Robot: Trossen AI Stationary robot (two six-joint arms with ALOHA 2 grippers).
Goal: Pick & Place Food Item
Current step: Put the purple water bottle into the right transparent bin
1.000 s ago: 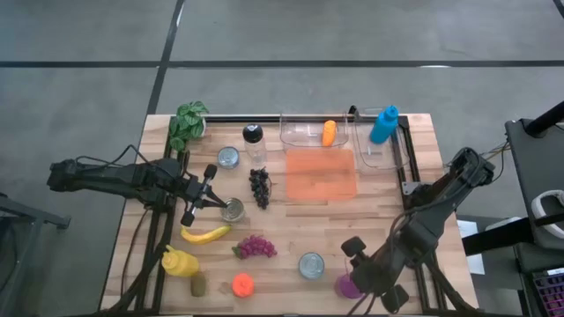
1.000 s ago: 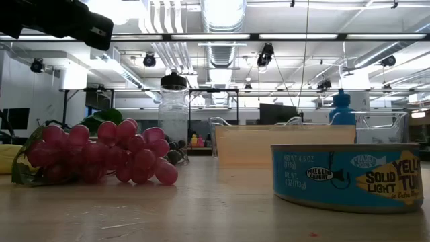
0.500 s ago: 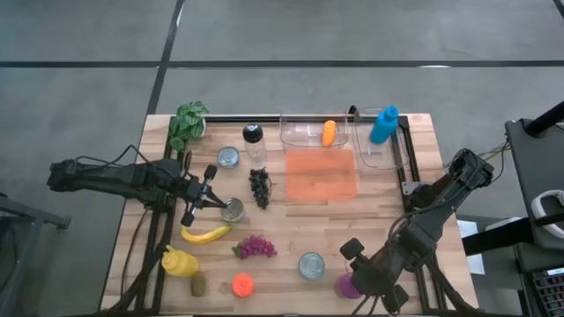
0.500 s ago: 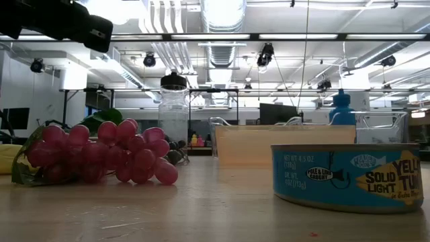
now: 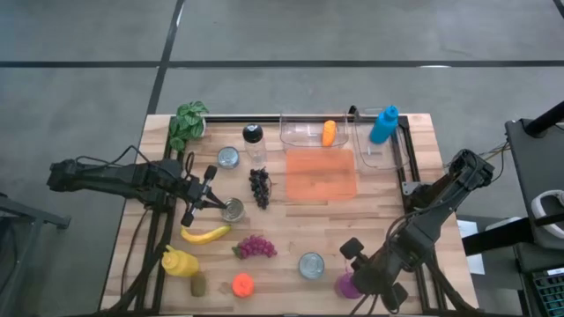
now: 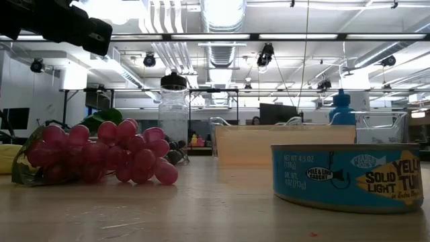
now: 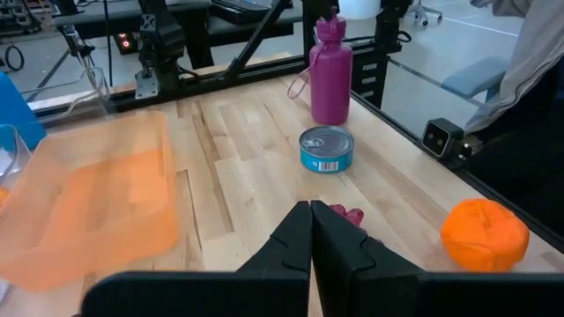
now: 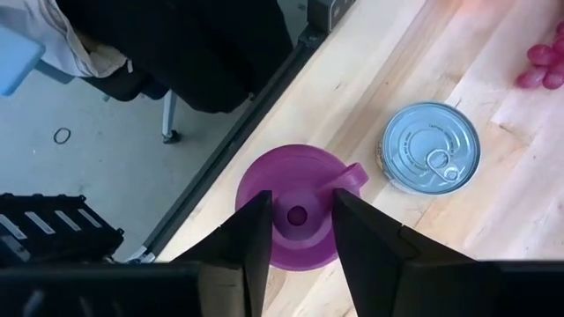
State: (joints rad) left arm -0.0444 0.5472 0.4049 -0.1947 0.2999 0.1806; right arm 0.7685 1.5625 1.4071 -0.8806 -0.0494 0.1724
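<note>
A purple bottle [image 5: 348,285] stands upright at the table's near right edge. My right gripper [image 8: 298,216] hangs over it and points steeply down. It is open, with one finger on each side of the bottle's cap [image 8: 295,214]. A blue tuna can [image 5: 311,265] stands just left of the bottle, and red grapes [image 5: 255,246] lie further left. My left gripper [image 7: 310,238] is shut and hovers at mid-left [image 5: 211,189], beside a silver can [image 5: 233,209]. My right gripper comes at the bottle's cap [image 8: 308,189] from above, and its fingers [image 8: 256,238] straddle the cap. I cannot tell whether they touch it. The bottle stands with its base on the table.
A banana [image 5: 205,234], a yellow squeeze bottle [image 5: 179,262] and an orange [image 5: 242,284] lie near left. Dark grapes [image 5: 259,187] and an orange see-through bin are at the centre. Clear bins [image 5: 308,130] at the back hold a carrot [image 5: 329,133] and a blue bottle [image 5: 383,124].
</note>
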